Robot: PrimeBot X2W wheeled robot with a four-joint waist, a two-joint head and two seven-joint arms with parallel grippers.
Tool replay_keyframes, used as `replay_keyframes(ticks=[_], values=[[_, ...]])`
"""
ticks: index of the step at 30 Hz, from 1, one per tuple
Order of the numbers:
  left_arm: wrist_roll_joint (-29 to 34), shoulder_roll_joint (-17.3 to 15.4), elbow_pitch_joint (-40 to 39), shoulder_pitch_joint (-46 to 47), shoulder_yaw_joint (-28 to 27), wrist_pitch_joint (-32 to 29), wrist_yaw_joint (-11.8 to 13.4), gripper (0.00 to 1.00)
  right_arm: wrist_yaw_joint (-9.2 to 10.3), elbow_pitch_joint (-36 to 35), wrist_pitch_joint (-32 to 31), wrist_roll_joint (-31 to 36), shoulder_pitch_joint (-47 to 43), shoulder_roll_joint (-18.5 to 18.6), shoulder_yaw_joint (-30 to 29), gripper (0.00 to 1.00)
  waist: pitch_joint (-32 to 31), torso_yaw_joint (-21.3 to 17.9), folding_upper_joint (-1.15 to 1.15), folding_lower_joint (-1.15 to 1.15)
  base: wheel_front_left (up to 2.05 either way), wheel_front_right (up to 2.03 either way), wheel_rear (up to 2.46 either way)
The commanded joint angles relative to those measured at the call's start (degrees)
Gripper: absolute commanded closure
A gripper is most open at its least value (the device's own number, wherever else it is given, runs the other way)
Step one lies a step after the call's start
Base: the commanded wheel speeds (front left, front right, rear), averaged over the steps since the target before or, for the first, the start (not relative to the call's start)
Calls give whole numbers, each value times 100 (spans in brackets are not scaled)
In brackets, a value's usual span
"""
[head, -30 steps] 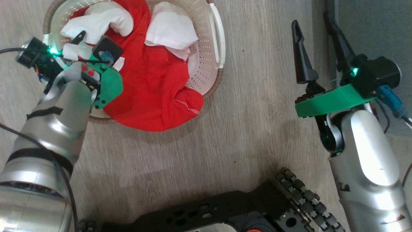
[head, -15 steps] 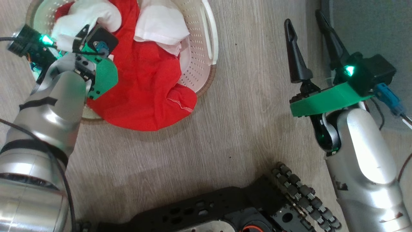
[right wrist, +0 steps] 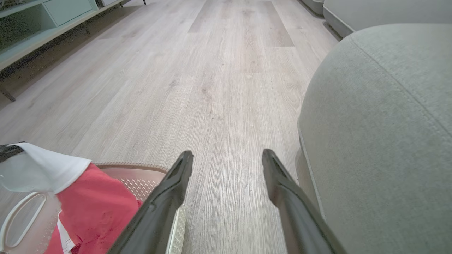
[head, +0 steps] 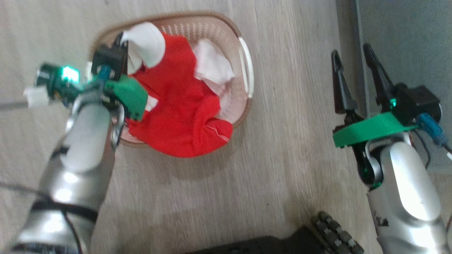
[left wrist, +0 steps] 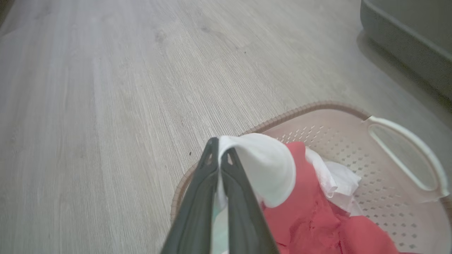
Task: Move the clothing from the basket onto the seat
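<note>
The left gripper (left wrist: 219,155) is clamping a white sleeve (left wrist: 268,169) of the clothing (head: 176,106) lying in the basket (head: 219,31). The seat (right wrist: 381,123) is sitting far right, beside the right gripper (right wrist: 227,152), whose fingers are standing apart.

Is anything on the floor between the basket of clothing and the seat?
Nothing visible: bare floor separates the basket, with the clothing, from the seat. The right gripper hangs open above that stretch, near the seat.
</note>
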State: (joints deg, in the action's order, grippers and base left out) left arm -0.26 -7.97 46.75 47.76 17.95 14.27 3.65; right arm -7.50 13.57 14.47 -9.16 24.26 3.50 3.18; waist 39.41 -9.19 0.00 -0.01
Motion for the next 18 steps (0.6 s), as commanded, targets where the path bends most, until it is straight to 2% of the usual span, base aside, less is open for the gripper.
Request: replay_keyframes(ticks=[1,2,5,9,18], values=[[-143,-171,-485,-343,-251,72,20,100,1,-108,52,53,-266,-62,23,0,-626,381,0,1,0,0,0],[-143,-171,-485,-343,-251,72,20,100,1,-108,52,53,-266,-62,23,0,-626,381,0,1,0,0,0],[-498,-152,-1525,-1150,-573,72,78,100,1,-27,52,132,-546,-62,-112,0,-1175,618,0,1,0,0,0],[-718,-83,-2301,-1822,-807,72,66,100,1,65,52,205,-817,-62,-202,0,-1702,810,0,1,0,0,0],[-995,36,-3148,-2862,-1094,73,-26,100,1,211,52,310,-1366,24,-299,0,-2724,1004,0,1,0,0,0]])
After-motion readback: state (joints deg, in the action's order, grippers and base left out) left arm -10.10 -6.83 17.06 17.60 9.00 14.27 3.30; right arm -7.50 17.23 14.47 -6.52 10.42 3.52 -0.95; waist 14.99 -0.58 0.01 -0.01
